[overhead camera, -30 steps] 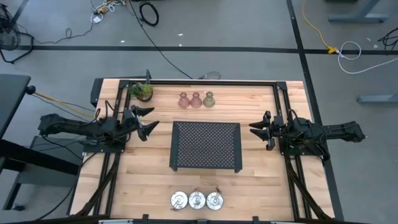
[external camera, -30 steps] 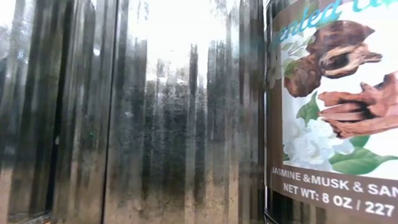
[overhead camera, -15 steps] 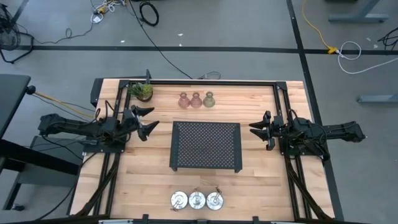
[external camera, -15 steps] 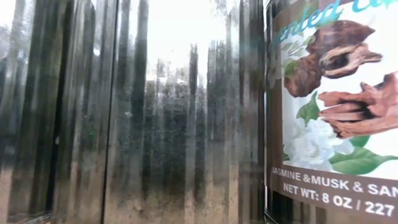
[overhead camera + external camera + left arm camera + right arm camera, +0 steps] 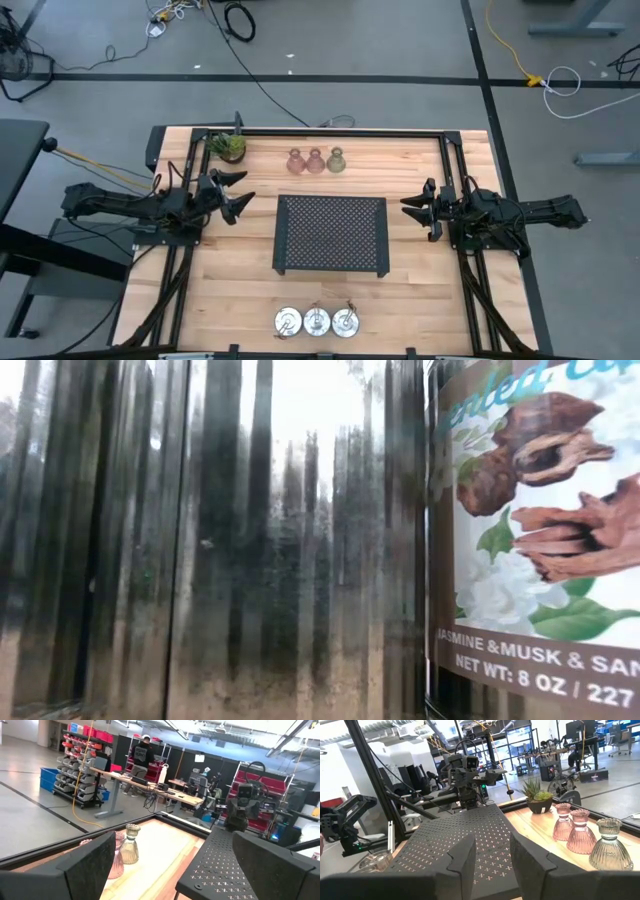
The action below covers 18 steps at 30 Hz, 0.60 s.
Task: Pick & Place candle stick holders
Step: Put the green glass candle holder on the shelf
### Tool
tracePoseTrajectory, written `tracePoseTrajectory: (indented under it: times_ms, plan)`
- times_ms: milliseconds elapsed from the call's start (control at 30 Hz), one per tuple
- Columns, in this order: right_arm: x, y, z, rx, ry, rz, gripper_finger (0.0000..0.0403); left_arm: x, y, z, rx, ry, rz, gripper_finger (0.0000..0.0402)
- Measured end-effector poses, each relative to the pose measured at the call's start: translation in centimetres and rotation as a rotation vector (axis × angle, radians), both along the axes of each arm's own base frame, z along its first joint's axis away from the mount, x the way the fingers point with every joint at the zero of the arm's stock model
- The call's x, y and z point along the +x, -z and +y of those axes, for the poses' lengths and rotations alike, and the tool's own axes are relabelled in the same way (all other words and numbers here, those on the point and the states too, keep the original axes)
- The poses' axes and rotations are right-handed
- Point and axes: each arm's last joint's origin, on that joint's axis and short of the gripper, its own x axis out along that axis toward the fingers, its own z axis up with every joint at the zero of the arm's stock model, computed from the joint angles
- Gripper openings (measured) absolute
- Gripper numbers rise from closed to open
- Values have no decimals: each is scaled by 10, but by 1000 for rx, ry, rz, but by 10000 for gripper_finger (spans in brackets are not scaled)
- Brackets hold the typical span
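- Left gripper (image 5: 237, 192) is hovering open, empty, left of the tray (image 5: 332, 235).
- Right gripper (image 5: 416, 208) is hovering right of the tray, fingers slightly apart, empty.
- 3 glass holders (image 5: 315, 160) are sitting in a row at the counter's (image 5: 420, 290) far edge, beside the plant (image 5: 229, 146).
- 3 silver dishes (image 5: 316, 321) are sitting in a row at the near edge.

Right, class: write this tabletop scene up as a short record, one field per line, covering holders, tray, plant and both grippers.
glass holders: two pink, one green, in a row at the far edge
silver dishes: three in a row at the near edge
black tray: centre, nothing on it
potted plant: far left corner
left gripper: open, left of the tray
right gripper: open, right of the tray
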Motion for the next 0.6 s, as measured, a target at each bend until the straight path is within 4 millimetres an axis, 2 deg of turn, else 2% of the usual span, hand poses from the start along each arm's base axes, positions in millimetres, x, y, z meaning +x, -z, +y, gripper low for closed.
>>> tracePoseTrajectory:
  times_ms: [233,333,600]
  plan:
    - [0,0,0,0,3,-4,123,0,0,0,-8,10,-5,399]
    - [-1,-4,-2,9,57,-38,123,0,0,0,-15,8,-9,399]
    - [-8,-28,-7,217,199,-327,123,0,0,0,-38,11,-23,399]
